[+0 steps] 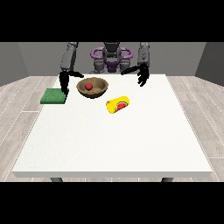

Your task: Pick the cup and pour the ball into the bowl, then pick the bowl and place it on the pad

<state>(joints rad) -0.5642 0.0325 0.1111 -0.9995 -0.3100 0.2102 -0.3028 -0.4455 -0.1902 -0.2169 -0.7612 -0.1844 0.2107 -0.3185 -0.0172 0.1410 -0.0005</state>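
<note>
You have the white counter (113, 140) before you. On it the wooden bowl (92, 87) sits upright near the far edge with the red ball (89, 86) inside. The green pad (53, 96) lies flat to its left. The yellow cup (118, 105) lies on its side just right of the bowl and nearer the camera, long axis running left-right and slightly tilted. The hand at the view's right (142, 75) hangs with relaxed fingers, holding nothing. The hand at the view's left (64, 83) points down between pad and bowl; you cannot tell its fingers.
</note>
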